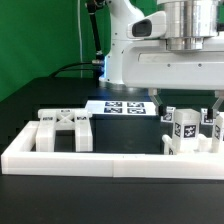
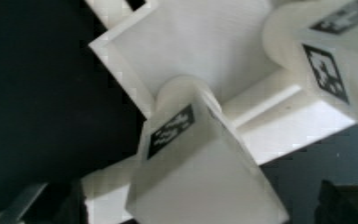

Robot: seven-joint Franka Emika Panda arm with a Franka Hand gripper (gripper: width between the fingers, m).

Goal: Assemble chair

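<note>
Progress: judged early. Two legs stand set into the upturned seat, but nothing in either view yet reads as a chair. The rest of the joining appears to be left to do.

Container: a low white three-sided wall (image 1: 100, 160) lies on the black table (image 1: 30, 200) and works as an open pen for the parts. It has no lid, and its far side is open.

Contents, from the exterior view's left:
- A white block with an X-shaped cross brace (image 1: 65, 130) sits inside the pen near the left wall. It is upright and nothing touches it.
- The marker board (image 1: 120, 107) lies flat further back, mid-frame, with its tags facing up (rig fixture, not counted as a part).
- A group of white upright pieces (image 1: 185, 132) carrying black-and-white tags stands at the right, just behind the front wall. Two of these are legs already set into the seat.

Arm: the gripper (image 1: 190, 108) hangs directly over that right-hand group. In the wrist view a thick white chair leg with a tag on its side stands up between the fingers (image 2: 19, 203), and a round white post (image 2: 327, 50), also tagged, stands just beside it. The fingers are spread, with a dark gap showing on each side of the leg, so nothing is pinched.

Step in hand, as a judgement: lining up to grasp the upright leg.
</note>
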